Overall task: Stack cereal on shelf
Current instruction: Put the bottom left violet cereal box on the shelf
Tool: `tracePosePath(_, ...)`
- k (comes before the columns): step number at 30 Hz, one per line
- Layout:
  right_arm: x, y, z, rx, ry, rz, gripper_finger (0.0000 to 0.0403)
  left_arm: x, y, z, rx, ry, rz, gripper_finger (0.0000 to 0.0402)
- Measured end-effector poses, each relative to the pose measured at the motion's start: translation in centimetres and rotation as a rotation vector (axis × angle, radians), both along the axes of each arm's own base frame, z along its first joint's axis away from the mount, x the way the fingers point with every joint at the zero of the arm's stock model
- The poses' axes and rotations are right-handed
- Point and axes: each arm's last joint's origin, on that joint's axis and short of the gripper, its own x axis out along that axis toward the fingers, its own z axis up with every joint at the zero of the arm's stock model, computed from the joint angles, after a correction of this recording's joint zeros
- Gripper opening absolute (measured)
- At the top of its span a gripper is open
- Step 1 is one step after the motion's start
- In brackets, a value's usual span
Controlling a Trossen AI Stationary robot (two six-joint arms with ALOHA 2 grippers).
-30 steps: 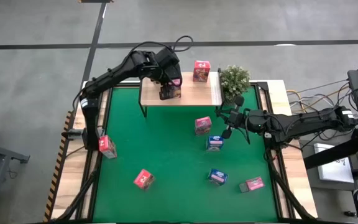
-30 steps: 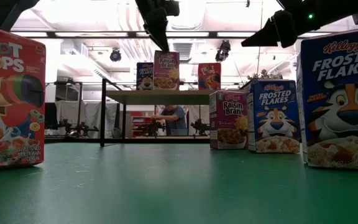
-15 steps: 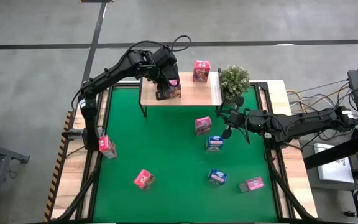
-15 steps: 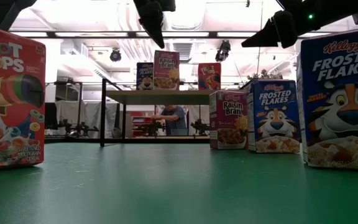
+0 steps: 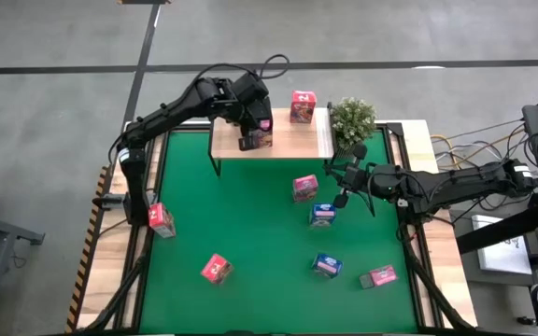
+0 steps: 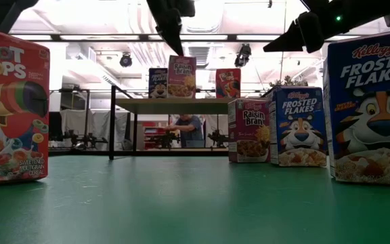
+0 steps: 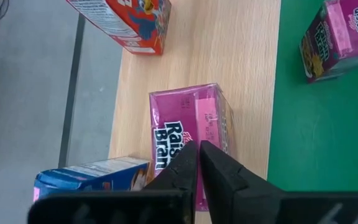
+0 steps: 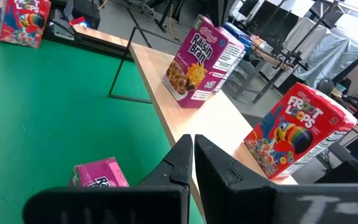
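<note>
The shelf, a light wooden board on thin black legs, stands at the mat's far edge. Three cereal boxes stand upright on it: a pink Raisin Bran box, a blue box and a red Froot Loops box. My left gripper is shut and points steeply down just over the Raisin Bran box's top. My right gripper is shut and hangs in the air over the mat, right of the shelf, holding nothing. My left gripper has its shut fingertips right above the top of the Raisin Bran box, coming from above. I cannot tell whether they touch the top or stand a little clear. The box stands upright on the shelf on its own base.
More cereal boxes are spread on the green mat: a pink one, two blue ones, a pink one lying flat, a red one and another red one. A small potted plant stands right of the shelf.
My left gripper has shut its fingers over the Raisin Bran box. The box stays upright on the shelf where it was.
</note>
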Motion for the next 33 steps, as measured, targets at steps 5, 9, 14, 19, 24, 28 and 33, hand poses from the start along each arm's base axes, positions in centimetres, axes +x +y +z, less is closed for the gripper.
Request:
tracePosePath(5,0.0,0.0,0.0,0.000,0.000,0.000,0.0009,0.5,0.3,-0.6,0.030,-0.014,0.001,0.0000)
tracePosePath(9,0.0,0.0,0.0,0.000,0.000,0.000,0.0009,0.8,0.6,-0.7,0.074,-0.023,0.004,0.0000)
tracePosePath(14,0.0,0.0,0.0,-0.001,0.001,-0.001,0.0009,1.1,0.8,-0.5,0.111,-0.056,0.001,0.0000)
tracePosePath(19,0.0,0.0,0.0,-0.002,0.001,0.000,0.0009,1.1,1.0,-0.4,0.159,-0.040,0.024,0.0000)
tracePosePath(24,0.0,0.0,0.0,-0.002,0.002,0.000,0.0009,0.4,-0.1,1.0,0.171,-0.072,0.013,0.0000)
tracePosePath(28,0.0,0.0,0.0,-0.002,0.002,0.000,0.0009,0.1,-1.5,1.9,0.131,-0.123,-0.039,0.0000)
tracePosePath(33,0.0,0.0,0.0,-0.002,0.002,0.000,0.0009,0.4,-3.6,1.8,0.022,-0.144,-0.137,0.0000)
